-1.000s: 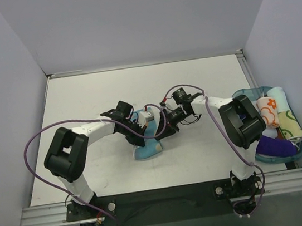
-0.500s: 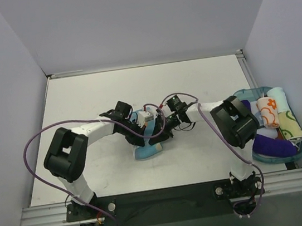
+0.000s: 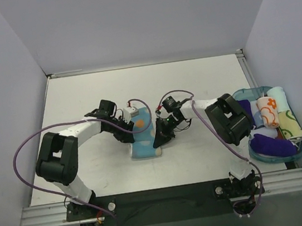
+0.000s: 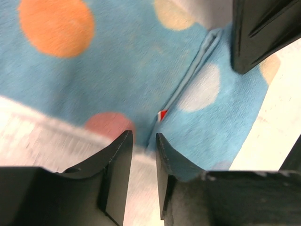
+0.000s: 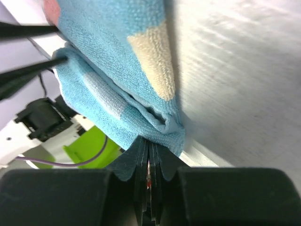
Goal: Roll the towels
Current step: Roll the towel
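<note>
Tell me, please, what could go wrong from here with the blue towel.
1. The right jaws are shut on just the edge of the blue towel; a pull might slip it free.
2. The left jaws stand a little apart above the cloth, gripping nothing, so that side could drag or unfold.
3. Both sets sit close together and might bump.

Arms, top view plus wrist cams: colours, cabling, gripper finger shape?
Both alike. The left arm and right arm have white links with bulky black joint housings. A loose purple cable loops along each arm from its base. The left gripper and right gripper are black with flat, wedge-shaped fingers. No markings are visible.
</note>
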You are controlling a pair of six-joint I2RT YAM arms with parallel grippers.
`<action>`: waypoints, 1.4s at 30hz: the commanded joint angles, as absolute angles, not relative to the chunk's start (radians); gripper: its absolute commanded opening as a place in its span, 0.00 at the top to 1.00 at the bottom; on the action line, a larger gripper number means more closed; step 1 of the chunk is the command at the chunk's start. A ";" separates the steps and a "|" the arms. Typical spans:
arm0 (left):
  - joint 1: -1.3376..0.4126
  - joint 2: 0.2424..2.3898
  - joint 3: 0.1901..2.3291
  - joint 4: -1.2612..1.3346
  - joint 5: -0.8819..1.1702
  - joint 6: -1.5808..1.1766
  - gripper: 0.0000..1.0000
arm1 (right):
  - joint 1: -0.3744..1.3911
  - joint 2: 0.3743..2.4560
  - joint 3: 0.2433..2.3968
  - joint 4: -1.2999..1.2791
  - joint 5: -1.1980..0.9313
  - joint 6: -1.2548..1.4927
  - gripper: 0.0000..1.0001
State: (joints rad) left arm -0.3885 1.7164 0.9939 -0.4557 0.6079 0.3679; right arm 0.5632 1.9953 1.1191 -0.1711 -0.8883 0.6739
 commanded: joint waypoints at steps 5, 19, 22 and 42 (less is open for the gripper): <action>-0.344 1.534 0.934 -0.494 0.606 0.485 0.61 | 0.604 1.999 1.170 -0.317 -0.769 0.560 1.00; -0.814 1.134 0.651 -0.365 0.142 0.727 0.35 | 0.663 1.970 1.247 -0.399 -0.713 0.480 0.84; -0.900 1.173 0.637 -0.293 0.040 0.732 0.34 | 0.669 1.985 1.259 -0.413 -0.704 0.474 0.79; -0.954 1.331 0.617 -0.460 0.198 0.670 0.96 | 0.635 2.010 1.305 -0.440 -0.733 0.472 0.74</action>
State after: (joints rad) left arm -0.9783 1.3209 0.6033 -0.2836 0.0383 0.7322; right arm 0.6563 2.0144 1.2816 -0.3866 -0.7555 0.4953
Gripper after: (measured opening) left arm 0.102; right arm 0.253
